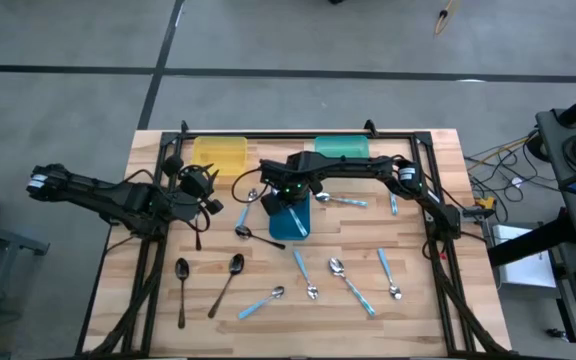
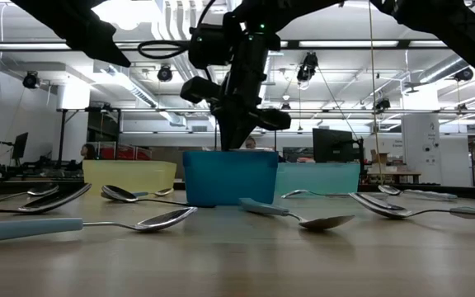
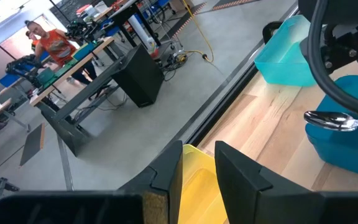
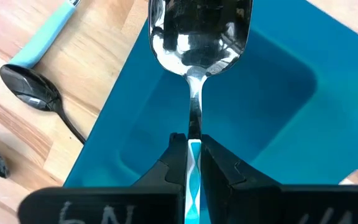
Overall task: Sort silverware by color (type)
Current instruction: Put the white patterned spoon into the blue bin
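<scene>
Spoon (image 4: 194, 37) in right gripper (image 4: 193, 152) above tray (image 4: 278, 124)

right tool (image 4: 193, 163) clamped shut, pointing down, left tool (image 3: 199, 171) idle, fingers slightly parted

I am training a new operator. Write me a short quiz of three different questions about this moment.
1. True or false: the right gripper holds a spoon over the blue tray.
2. Which handle colour has this spoon? A) black B) light blue C) yellow
3. Fill in: the left gripper is above the ___ tray.

Key: 1 true; 2 B; 3 yellow.
</scene>
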